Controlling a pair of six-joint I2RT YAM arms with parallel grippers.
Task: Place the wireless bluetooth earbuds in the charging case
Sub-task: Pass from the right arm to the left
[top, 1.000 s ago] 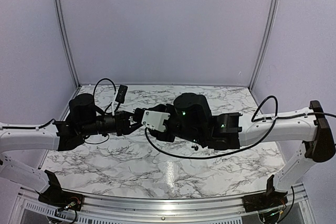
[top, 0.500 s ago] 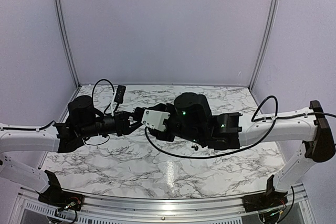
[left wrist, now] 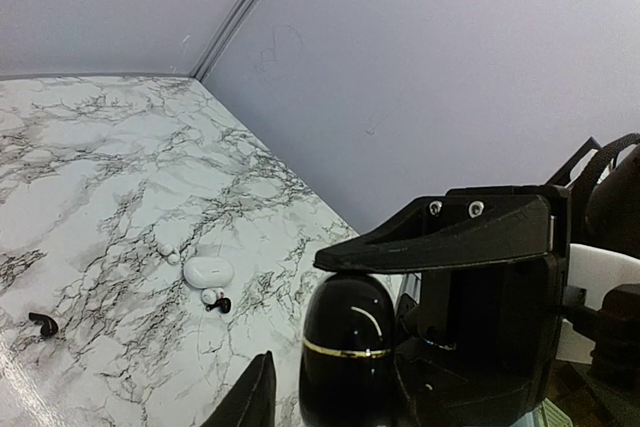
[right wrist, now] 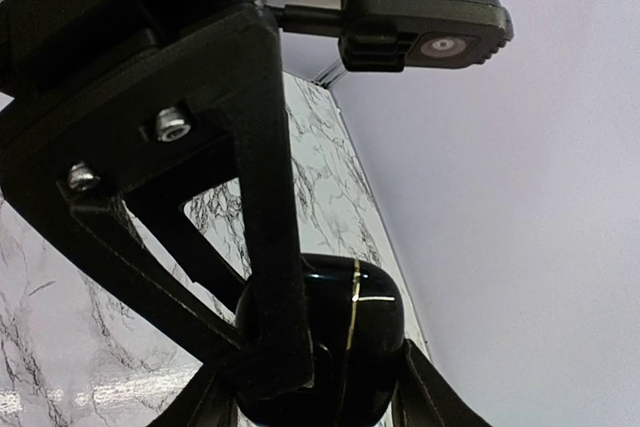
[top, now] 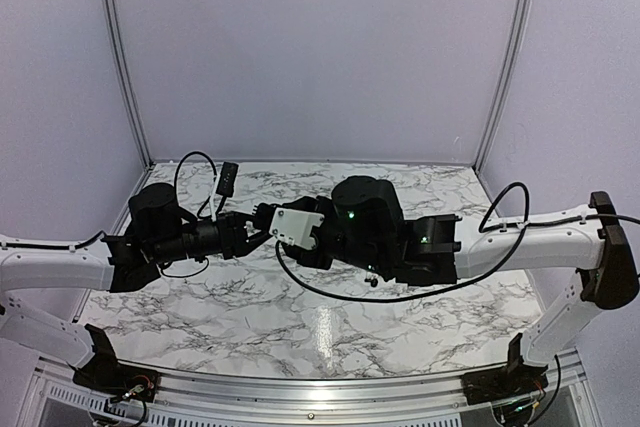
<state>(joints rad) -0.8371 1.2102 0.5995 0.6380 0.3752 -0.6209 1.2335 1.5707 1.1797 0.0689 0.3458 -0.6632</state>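
The charging case is a glossy black oval with a gold seam, held in the air between the two arms. My right gripper is shut on it, its fingers flanking the case. My left gripper is open around the same case: one finger stands apart from it, while the other lies across its front in the right wrist view. One tiny black bud lies on the marble. Another lies beside a white bud. In the top view the grippers meet at table centre.
A small white case and small white buds lie on the marble table. A black cable loops under the right arm, with a small dark thing by it. The walls are close at the back and sides.
The left arm has barely moved. The right arm and the case have stayed still.
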